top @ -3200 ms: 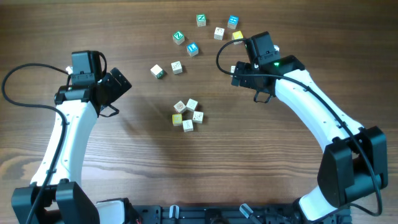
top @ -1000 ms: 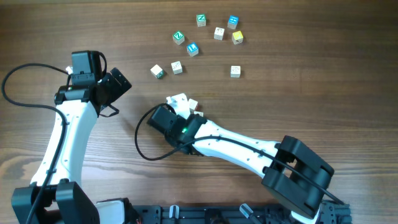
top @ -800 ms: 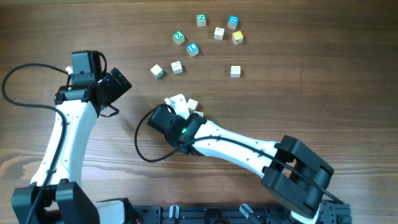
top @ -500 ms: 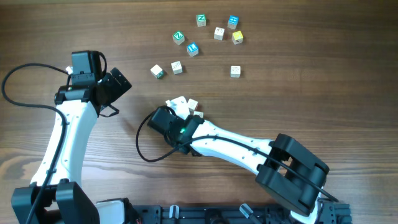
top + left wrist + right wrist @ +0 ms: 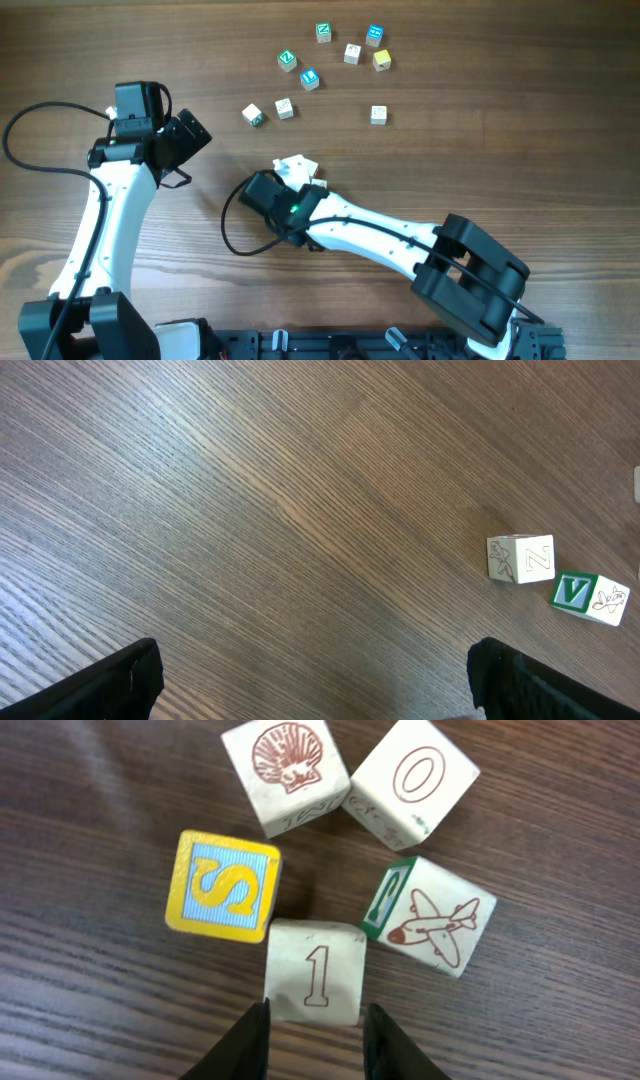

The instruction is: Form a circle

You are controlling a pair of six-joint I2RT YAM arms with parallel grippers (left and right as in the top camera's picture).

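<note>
The circle [image 5: 315,885] is a tight ring of five small cubes in the right wrist view: a shell cube [image 5: 285,770], an O cube [image 5: 412,782], a plane cube [image 5: 428,917], a "1" cube [image 5: 315,970] and a yellow S cube [image 5: 223,885]. My right gripper [image 5: 316,1018] hangs over the ring's near side. Its jaws stand about a cube's width apart, with the tips at the near corners of the "1" cube. From overhead, my right arm [image 5: 290,205] covers most of the ring [image 5: 298,166]. My left gripper [image 5: 325,695] is open over bare wood at the left [image 5: 185,140].
Loose cubes lie scattered at the back: green [image 5: 287,60], blue [image 5: 309,78], green [image 5: 323,32], cream [image 5: 352,53], blue [image 5: 375,36], yellow [image 5: 382,60], cream [image 5: 378,115]. A green-sided cube [image 5: 254,115] and a cream cube [image 5: 285,108] lie near my left gripper.
My right arm came from the back right down onto the ring of cubes. In the last second it shifted slightly over them. The left arm has not moved.
</note>
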